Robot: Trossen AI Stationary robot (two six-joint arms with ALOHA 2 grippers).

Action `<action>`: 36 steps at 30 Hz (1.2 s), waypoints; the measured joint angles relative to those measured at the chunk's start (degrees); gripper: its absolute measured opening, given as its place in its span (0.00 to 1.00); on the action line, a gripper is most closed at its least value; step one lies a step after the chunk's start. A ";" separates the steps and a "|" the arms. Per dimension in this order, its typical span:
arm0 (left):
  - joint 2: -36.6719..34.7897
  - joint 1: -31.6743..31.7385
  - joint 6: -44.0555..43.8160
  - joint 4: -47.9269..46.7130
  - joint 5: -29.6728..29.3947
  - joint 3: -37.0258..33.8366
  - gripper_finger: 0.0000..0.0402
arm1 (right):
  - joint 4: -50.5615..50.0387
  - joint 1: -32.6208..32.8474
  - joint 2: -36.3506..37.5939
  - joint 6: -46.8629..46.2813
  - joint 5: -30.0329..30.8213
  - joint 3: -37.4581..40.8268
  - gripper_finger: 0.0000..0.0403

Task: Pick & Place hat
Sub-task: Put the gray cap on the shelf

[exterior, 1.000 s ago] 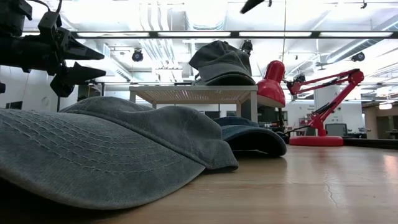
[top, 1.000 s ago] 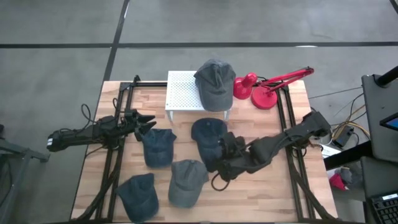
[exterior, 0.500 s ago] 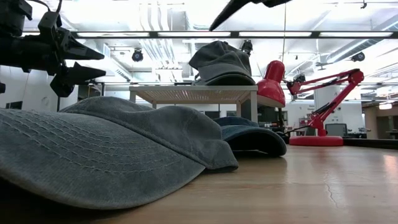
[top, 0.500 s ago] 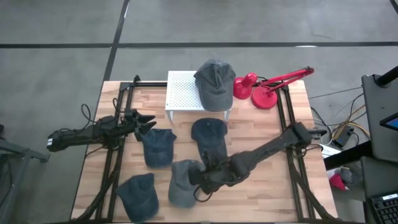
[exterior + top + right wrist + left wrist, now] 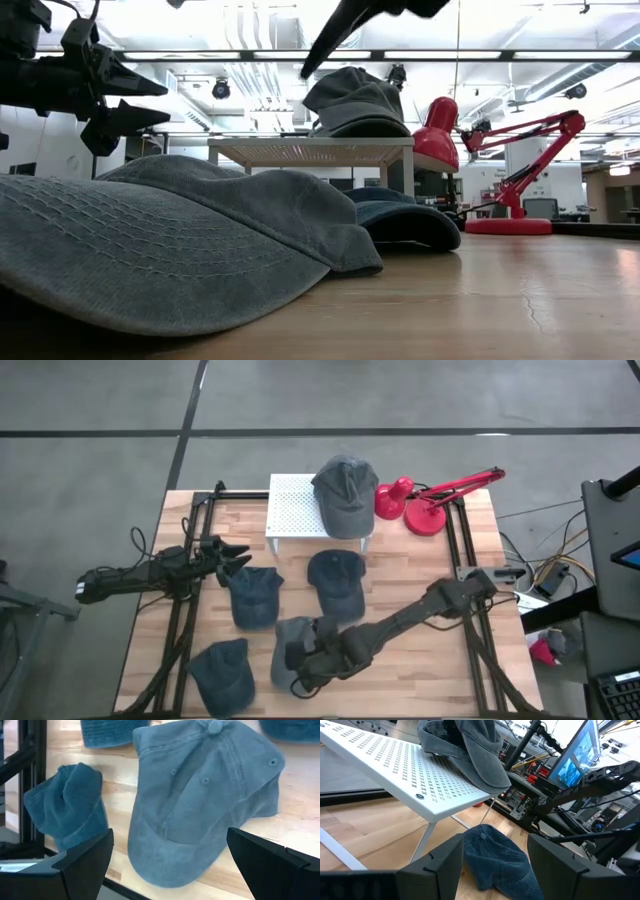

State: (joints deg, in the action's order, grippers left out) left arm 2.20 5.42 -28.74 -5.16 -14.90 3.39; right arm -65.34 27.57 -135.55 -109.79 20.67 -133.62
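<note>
Several caps lie on the wooden table. A grey-blue cap point(image 5: 288, 643) lies near the front middle and fills the right wrist view point(image 5: 200, 805). My right gripper point(image 5: 303, 660) hovers above it, open and empty point(image 5: 172, 865), with one finger on either side of the cap's brim end. A dark blue cap point(image 5: 337, 580), a blue cap point(image 5: 252, 597) and another blue cap point(image 5: 222, 675) also rest flat on the table. A grey cap point(image 5: 345, 495) sits on a white perforated stand point(image 5: 293, 505). My left gripper point(image 5: 235, 555) waits open at the left, above the table point(image 5: 125, 100).
A red desk lamp point(image 5: 430, 500) stands at the back right, beside the stand. Black frame rails run along the table's left side point(image 5: 185, 610) and right side point(image 5: 470, 620). Bare wood point(image 5: 420, 660) lies at the front right.
My right gripper has moved toward the table's left and near edges. It went from beside the dark blue cap to above the grey-blue cap, staying open. No cap has moved.
</note>
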 joint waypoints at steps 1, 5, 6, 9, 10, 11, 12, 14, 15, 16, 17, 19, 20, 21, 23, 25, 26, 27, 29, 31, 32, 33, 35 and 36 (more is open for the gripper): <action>0.03 0.01 0.01 -0.01 -0.01 -0.01 0.55 | 0.88 -0.06 -0.24 -0.52 0.08 0.00 0.95; 0.41 0.01 0.01 -0.23 0.28 0.01 0.55 | 1.80 -0.20 -1.33 -3.06 0.10 -0.12 0.95; 0.63 0.00 0.01 -0.27 0.36 0.00 0.55 | 1.82 -0.22 -1.50 -3.70 0.07 -0.13 0.95; 0.93 0.00 0.01 -0.30 0.37 0.01 0.55 | 1.70 -0.38 -1.90 -4.25 0.04 -0.11 0.95; 0.93 0.00 0.01 -0.31 0.36 0.01 0.55 | 1.59 -0.44 -2.07 -4.27 0.00 -0.11 0.95; 0.93 0.00 0.01 -0.31 0.35 0.00 0.55 | 1.63 -0.55 -2.27 -4.27 0.02 -0.11 0.95; 0.95 0.01 0.01 -0.32 0.34 0.01 0.55 | 1.60 -0.72 -2.42 -4.30 -0.06 -0.11 0.95; 0.93 0.01 0.01 -0.34 0.33 0.01 0.55 | 1.76 -1.08 -2.93 -4.98 -0.14 -0.11 0.95; 0.93 0.01 0.01 -0.34 0.33 0.01 0.55 | 1.72 -1.20 -3.07 -5.69 -0.15 -0.11 0.95; 0.93 0.01 0.01 -0.34 0.33 0.01 0.55 | 1.75 -1.36 -3.36 -6.24 -0.17 -0.11 0.95; 0.93 0.01 0.01 -0.34 0.33 0.01 0.55 | 1.81 -1.46 -3.68 -6.63 -0.17 -0.11 0.95; 0.93 0.01 0.01 -0.36 0.31 0.01 0.55 | 2.16 -1.69 -4.27 -7.07 -0.18 -0.11 0.95; 0.93 0.01 0.01 -0.36 0.31 0.01 0.55 | 2.36 -1.78 -4.65 -7.28 -0.22 -0.11 0.95; 0.93 0.00 0.01 -0.36 0.30 0.01 0.55 | 2.92 -1.88 -5.05 -7.28 -0.22 -0.11 0.95; 0.93 0.00 0.01 -0.37 0.28 0.01 0.55 | 3.52 -2.05 -5.57 -7.28 -0.77 -0.11 0.95; 0.93 0.01 0.01 -0.38 0.28 0.01 0.55 | 4.05 -2.40 -5.95 -7.31 -2.32 -0.11 0.95; 0.93 0.01 0.01 -0.38 0.27 0.01 0.55 | 4.12 -2.63 -6.07 -7.28 -2.82 -0.10 0.95; 0.93 -0.01 0.01 -0.38 0.26 0.01 0.55 | 4.10 -2.84 -6.10 -7.26 -3.17 -0.09 0.95; 0.93 0.01 0.01 -0.38 0.27 0.01 0.55 | 4.13 -3.27 -6.24 -6.75 -3.20 -0.09 0.95; 0.93 0.01 0.01 -0.38 0.26 0.01 0.55 | 4.10 -3.62 -6.43 -6.30 -3.23 -0.09 0.95; 0.93 0.01 0.01 -0.38 0.26 0.01 0.55 | 4.12 -3.78 -6.72 -6.32 -3.66 -0.09 0.95; 0.93 0.01 0.01 -0.39 0.26 0.01 0.55 | 4.11 -3.98 -6.92 -6.34 -4.40 -0.09 0.95; 0.93 0.01 0.01 -0.40 0.26 0.01 0.55 | 4.14 -4.39 -7.56 -6.37 -6.86 -0.07 0.95; 0.93 0.00 0.01 -0.41 0.26 0.01 0.55 | 4.20 -4.59 -7.82 -6.35 -8.17 -0.07 0.95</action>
State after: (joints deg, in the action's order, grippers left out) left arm 3.14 5.42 -28.73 -5.56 -14.63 3.40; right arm -61.14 22.98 -143.37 -116.14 12.49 -133.69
